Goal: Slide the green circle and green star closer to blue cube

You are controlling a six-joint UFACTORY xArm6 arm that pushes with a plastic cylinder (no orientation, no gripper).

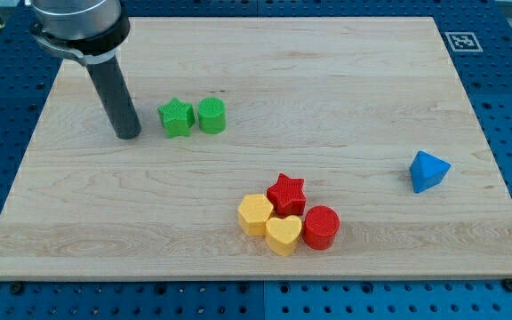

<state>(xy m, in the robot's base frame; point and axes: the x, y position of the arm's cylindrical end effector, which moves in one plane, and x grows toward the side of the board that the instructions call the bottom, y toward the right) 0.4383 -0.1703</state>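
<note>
The green star (176,116) and the green circle (212,116) sit side by side, touching, in the upper left part of the wooden board (345,71). The star is on the left. The blue cube (428,171) lies far off at the view's right edge of the board. My tip (129,135) rests on the board just left of the green star, with a small gap between them.
A cluster of blocks sits at the bottom centre: a red star (286,193), a yellow hexagon (255,214), a yellow heart (284,234) and a red cylinder (321,227). A fiducial tag (463,41) marks the board's top right corner.
</note>
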